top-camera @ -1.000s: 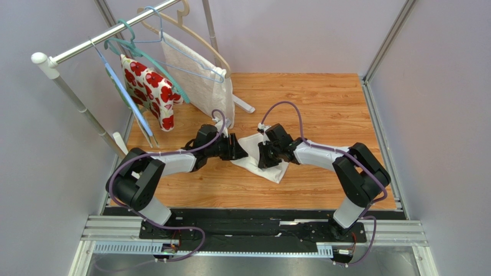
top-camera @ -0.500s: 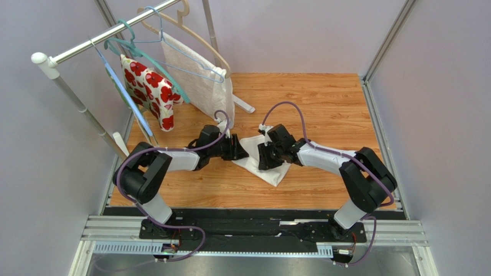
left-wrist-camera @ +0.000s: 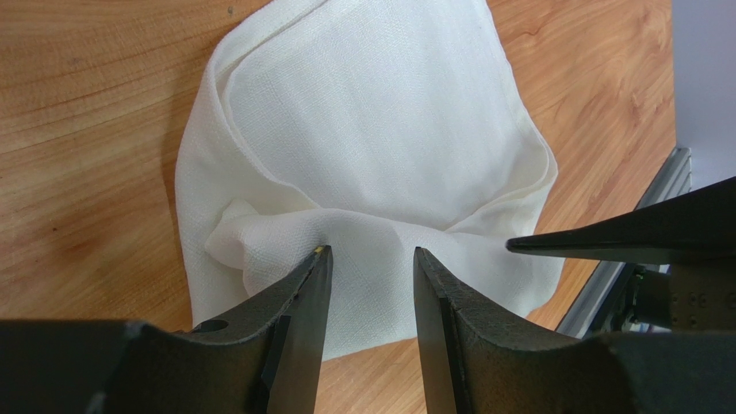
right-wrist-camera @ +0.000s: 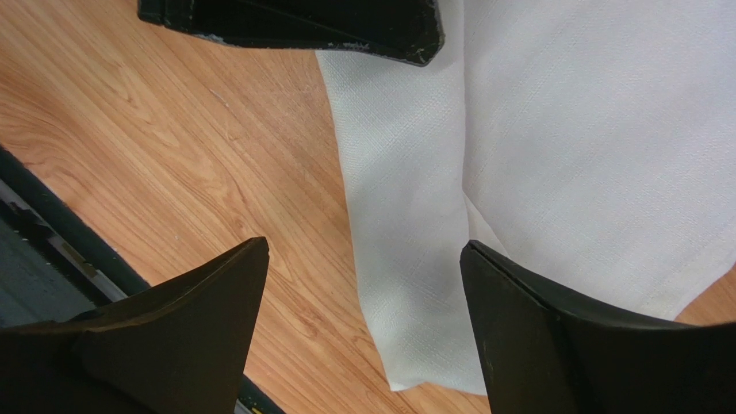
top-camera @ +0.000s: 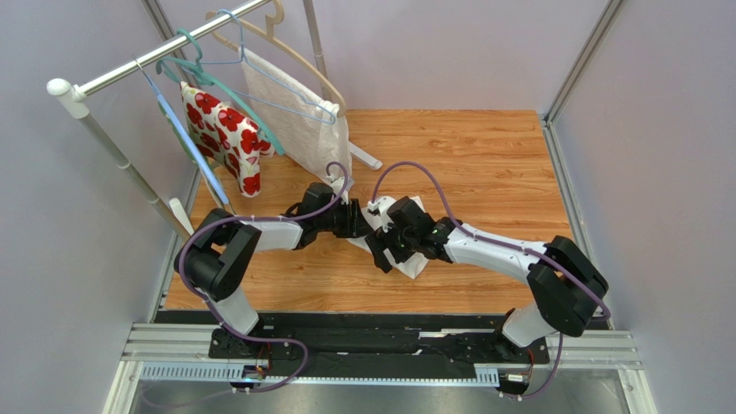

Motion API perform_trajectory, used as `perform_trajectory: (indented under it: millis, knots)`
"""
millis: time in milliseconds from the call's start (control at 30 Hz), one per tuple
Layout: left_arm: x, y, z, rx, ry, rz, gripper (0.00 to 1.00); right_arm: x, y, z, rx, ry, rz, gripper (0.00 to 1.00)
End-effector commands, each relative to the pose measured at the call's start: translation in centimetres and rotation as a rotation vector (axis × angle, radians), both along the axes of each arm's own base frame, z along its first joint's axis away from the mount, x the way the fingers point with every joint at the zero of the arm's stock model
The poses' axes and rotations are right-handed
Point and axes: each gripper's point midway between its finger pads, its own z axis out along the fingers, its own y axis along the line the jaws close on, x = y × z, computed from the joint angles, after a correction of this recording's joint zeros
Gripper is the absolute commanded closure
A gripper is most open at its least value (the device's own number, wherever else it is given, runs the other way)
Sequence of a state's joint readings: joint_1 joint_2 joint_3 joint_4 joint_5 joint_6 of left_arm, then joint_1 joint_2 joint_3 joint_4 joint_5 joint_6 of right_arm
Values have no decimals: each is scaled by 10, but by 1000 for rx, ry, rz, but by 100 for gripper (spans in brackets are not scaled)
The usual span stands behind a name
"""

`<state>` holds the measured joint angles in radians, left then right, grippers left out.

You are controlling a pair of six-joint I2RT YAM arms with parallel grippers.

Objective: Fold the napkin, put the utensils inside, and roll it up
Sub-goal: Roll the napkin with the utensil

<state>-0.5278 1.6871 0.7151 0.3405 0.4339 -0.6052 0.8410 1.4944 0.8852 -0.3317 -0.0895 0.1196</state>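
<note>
The off-white napkin lies folded in layers in the middle of the wooden table, mostly under the two wrists. In the left wrist view the napkin has a raised fold. My left gripper stands half open with its tips at that fold and cloth showing in the gap. It comes in from the left. My right gripper is wide open and holds nothing. It straddles the edge of the napkin and bare wood, at the cloth's near-left side. The utensils are out of view.
A clothes rack stands at the back left, with hangers carrying a red-flowered cloth and a textured white cloth. A metal rail runs along the near edge. Grey walls close in left and right.
My right gripper has gone from shut to wide open, letting go of the napkin, and has shifted left and nearer. The left gripper has moved slightly right and kept the same opening.
</note>
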Motion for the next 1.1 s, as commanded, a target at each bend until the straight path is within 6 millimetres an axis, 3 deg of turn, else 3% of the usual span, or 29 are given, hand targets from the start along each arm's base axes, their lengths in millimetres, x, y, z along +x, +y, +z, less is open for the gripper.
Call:
perform_trajectory:
  millis: [0,233,300,333,433,633,667,800,900,1067]
  knots:
    - [-3,6,-13,53,27,-18,51,19,3,-11,-74,-115,4,14]
    - [-3,5,-12,57,27,-27,51,23,8,-36,-110,-112,6,23]
    - [-3,5,-12,56,28,-28,51,24,8,-40,-117,-106,-1,33]
    - [-3,4,-11,55,25,-28,51,23,6,-44,-130,-97,-6,46]
    - [-2,4,-7,47,14,-27,47,17,4,-53,-141,-57,-8,61]
    - [6,14,37,38,-85,47,36,-13,2,-65,-73,97,5,94]
    - [4,18,52,35,-110,61,36,-15,3,-64,-55,118,9,96]
    - [4,39,72,87,-164,139,34,-35,7,-66,-1,211,44,96]
    - [-2,53,69,136,-174,162,34,-43,8,-65,53,255,59,96]
    - [-5,69,44,164,-129,188,34,-47,10,-65,155,337,64,96]
